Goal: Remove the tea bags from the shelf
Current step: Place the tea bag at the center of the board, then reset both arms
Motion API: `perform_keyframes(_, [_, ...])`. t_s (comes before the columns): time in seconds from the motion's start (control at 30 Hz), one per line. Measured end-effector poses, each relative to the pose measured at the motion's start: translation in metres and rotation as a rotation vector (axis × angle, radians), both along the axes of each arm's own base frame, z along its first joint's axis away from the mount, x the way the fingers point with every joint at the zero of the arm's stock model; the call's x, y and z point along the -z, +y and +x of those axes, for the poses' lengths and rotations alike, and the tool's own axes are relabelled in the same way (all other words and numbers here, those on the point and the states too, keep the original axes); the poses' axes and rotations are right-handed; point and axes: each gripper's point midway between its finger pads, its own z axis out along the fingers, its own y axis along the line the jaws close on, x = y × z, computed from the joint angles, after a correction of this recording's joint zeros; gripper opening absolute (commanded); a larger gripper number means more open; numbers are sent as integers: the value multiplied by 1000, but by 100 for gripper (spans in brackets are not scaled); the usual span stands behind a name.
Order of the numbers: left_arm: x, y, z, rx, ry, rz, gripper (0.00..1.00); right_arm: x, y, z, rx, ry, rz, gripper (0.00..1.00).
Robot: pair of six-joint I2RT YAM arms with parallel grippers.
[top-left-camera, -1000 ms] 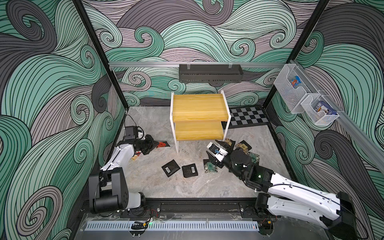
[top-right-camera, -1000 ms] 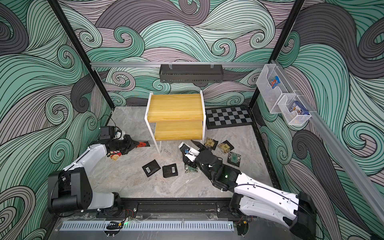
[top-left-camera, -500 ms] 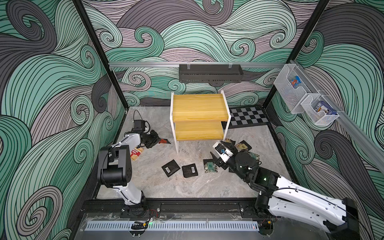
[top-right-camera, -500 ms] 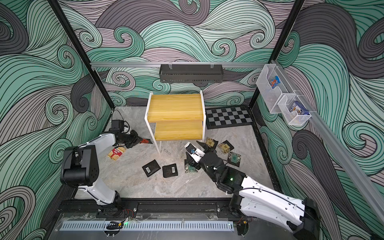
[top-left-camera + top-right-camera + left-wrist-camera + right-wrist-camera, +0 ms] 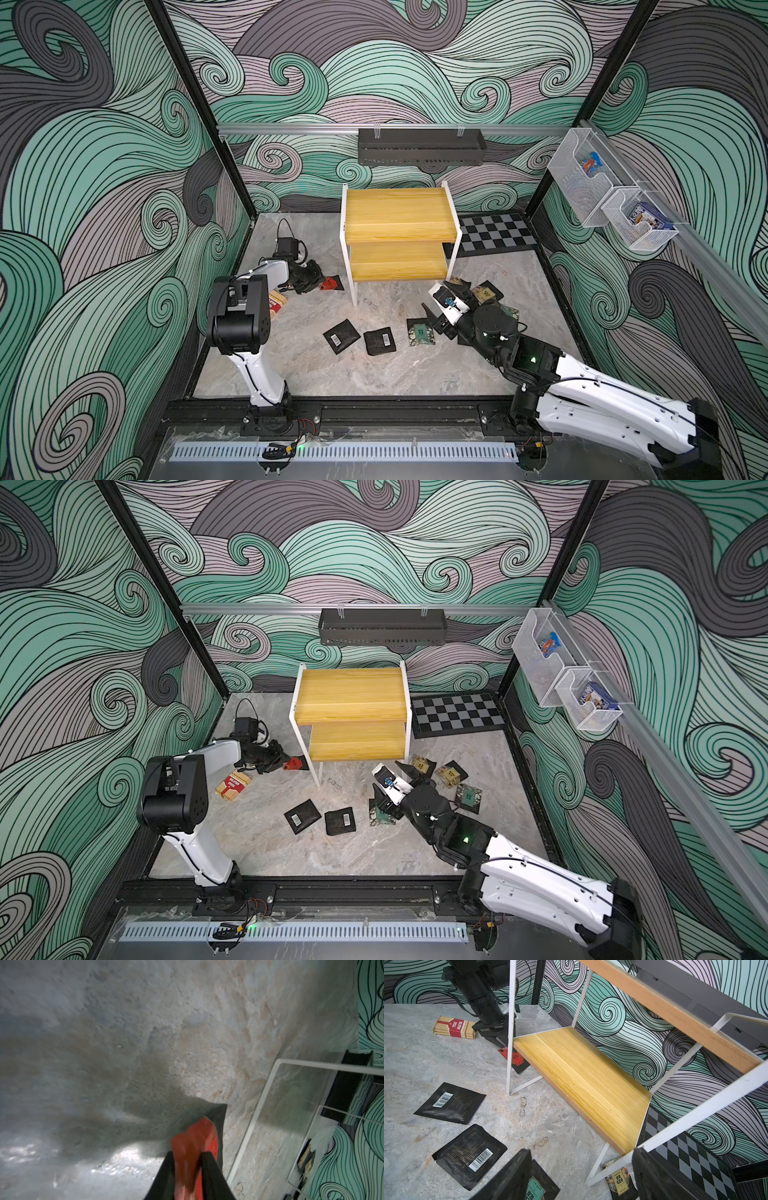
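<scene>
The shelf stands at the back, and its yellow boards are bare. Several tea bags lie on the floor: two black barcode ones, a teal one and tan ones by the right leg. A red-faced tea bag lies left of the shelf. One end of it sits between the slightly parted fingers of my left gripper. My right gripper stands wide open and holds nothing. It is held well up by the shelf's front right leg, above the teal tea bag.
A red-and-tan striped box lies beside my left arm. A checkered mat lies right of the shelf. A black wall tray hangs on the back wall. Two wire baskets hang on the right wall.
My left arm has reached forward and down while its gripper stayed by the red tea bag, and its jaws have parted. My right gripper has opened a little wider.
</scene>
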Motion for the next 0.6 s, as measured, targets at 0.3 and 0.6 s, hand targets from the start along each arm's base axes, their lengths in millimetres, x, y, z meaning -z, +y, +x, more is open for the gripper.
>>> perform_keyframes(0.3, [-7,8,-7,7,4,60,97,4,-6,5,35,29,19,97])
perform_keyframes(0.6, [-64,14,-9,-2,-116,104,99,-7,-17,20,88,106,118,99])
